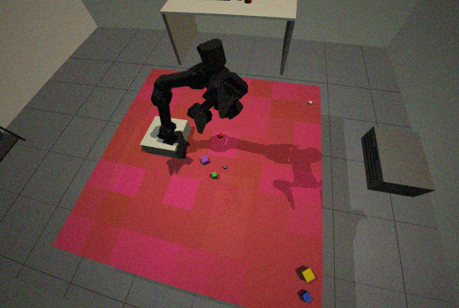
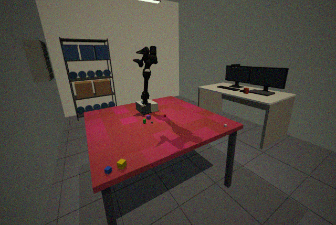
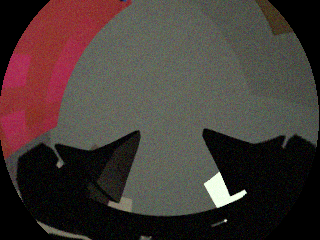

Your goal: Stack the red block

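Note:
The small red block point(image 1: 220, 135) point(image 2: 164, 115) lies on the red table point(image 1: 229, 222) point(image 2: 130, 146), a little in front of the arm's white base point(image 1: 150, 141) point(image 2: 153, 106). The green tower point(image 1: 214, 175) point(image 2: 144, 121) stands upright further out from the base, apart from the red block. My gripper point(image 2: 137, 56) point(image 3: 172, 134) is open and empty. It is raised high above the table, far from both blocks. The wrist view shows the table's edge off to the left and only plain grey between the fingers.
A purple block point(image 1: 204, 159) point(image 2: 148, 117) and a tiny dark block point(image 1: 224, 166) point(image 2: 151, 122) lie near the green tower. A white block point(image 1: 310, 102) point(image 2: 225, 125) sits at one table edge. A yellow block point(image 1: 308, 274) point(image 2: 121, 163) and a blue block point(image 1: 306, 296) point(image 2: 107, 170) sit at a far corner.

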Motion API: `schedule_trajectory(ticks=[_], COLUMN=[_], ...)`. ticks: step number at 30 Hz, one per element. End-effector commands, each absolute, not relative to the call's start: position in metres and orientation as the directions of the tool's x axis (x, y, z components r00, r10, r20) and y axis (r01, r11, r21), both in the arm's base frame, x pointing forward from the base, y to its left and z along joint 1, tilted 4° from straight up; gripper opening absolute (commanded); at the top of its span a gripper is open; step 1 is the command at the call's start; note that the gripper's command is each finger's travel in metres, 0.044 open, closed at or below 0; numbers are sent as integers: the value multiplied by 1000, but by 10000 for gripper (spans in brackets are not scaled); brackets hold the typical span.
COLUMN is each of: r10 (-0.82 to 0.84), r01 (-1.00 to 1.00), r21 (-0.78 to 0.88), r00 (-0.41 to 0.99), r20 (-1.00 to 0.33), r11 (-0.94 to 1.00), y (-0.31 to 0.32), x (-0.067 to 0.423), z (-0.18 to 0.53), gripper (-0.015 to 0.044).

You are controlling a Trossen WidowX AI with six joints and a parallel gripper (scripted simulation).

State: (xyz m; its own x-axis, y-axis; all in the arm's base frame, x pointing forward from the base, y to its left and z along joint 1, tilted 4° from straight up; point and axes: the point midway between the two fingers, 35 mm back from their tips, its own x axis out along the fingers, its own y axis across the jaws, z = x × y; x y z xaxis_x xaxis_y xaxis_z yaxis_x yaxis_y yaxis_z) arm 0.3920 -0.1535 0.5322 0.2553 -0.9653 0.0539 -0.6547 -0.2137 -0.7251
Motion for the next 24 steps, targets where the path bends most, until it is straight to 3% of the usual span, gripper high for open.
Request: schedule_trajectory(ticks=[1,12,24], r10=[-964,-805,-505], r01=[-652,-496,-472], r21=[-726,-816,-876], r00=[261,590,784], r20=[53,-66,-362], r11=[-217,-296,-104], y=[-153,-89,3], x=[393,464,490], z=[531,445,315], gripper=[426,440,440])
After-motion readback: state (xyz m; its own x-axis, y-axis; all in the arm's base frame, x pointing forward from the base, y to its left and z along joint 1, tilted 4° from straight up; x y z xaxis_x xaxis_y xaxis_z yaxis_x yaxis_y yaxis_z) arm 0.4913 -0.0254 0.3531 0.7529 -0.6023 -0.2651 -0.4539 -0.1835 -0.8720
